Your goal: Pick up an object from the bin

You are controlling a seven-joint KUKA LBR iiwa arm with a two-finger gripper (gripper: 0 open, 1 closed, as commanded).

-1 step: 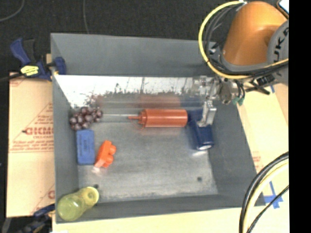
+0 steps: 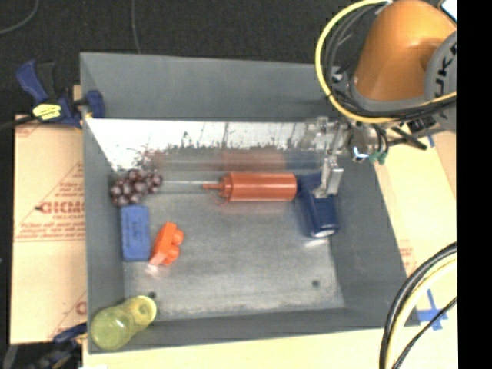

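The dark blue boxy thing (image 2: 317, 215) lies at 3 o'clock in the bin (image 2: 369, 267), near the right wall. The gripper (image 2: 331, 181) hangs at its 12 o'clock edge, pointing down from the orange-capped arm (image 2: 400, 48) at 1 o'clock; spread or closed, I cannot tell. A red bottle (image 2: 257, 187) lies at its 9 o'clock. Bare floor opens toward 6 o'clock; purple grapes (image 2: 134, 184), blue block (image 2: 134, 232), orange piece (image 2: 167, 243) and yellow-green bottle (image 2: 121, 323) sit from 7 to 9 o'clock.

The arm (image 2: 444, 48) enters from the right and stands above the back right corner of the bin (image 2: 231, 91). An orange cover (image 2: 396, 44) caps the wrist, ringed by yellow and black cables (image 2: 320, 56). Below it, the metal pincer (image 2: 330, 189) points down, low inside the bin, near the right wall.
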